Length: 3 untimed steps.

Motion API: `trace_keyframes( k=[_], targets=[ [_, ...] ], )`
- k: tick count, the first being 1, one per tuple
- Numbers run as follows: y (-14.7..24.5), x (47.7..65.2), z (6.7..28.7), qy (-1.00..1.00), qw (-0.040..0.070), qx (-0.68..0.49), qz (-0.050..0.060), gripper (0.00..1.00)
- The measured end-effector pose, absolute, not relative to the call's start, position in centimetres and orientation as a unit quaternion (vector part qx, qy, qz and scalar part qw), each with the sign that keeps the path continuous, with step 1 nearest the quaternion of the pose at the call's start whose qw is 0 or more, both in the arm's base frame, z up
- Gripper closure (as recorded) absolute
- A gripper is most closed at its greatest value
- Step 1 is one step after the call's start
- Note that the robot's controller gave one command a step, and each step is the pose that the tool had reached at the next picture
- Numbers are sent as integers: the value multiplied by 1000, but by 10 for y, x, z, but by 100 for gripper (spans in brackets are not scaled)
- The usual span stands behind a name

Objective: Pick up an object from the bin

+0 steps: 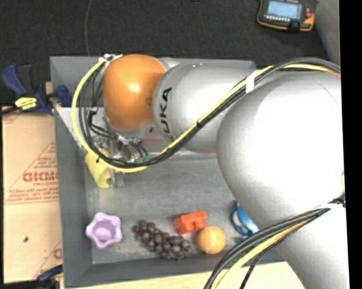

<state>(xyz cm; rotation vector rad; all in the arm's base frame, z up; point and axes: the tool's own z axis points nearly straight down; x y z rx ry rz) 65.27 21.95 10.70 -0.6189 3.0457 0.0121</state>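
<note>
Yellow thing (pixel 101 171) at bin's (pixel 73 204) left wall, just beside orange-capped wrist (pixel 129 92)

Gripper (pixel 112 152) mostly hidden beneath orange cover (pixel 130 92). Yellow thing (pixel 100 172) by left wall: top covered by wrist, kind unclear. Blue-white thing (pixel 243 222) half under arm (pixel 276 143), kind unclear. Bin (pixel 74 233): right side covered by arm.
</note>
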Motion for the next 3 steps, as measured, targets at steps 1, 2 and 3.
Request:
trace_keyframes(
  k=[1,2,3],
  targets=[
    [219,653,133,980,18,-199,4,100],
    [219,654,153,980,19,-198,4,100],
    [219,655,164,980,23,-198,5,100]
  ],
)
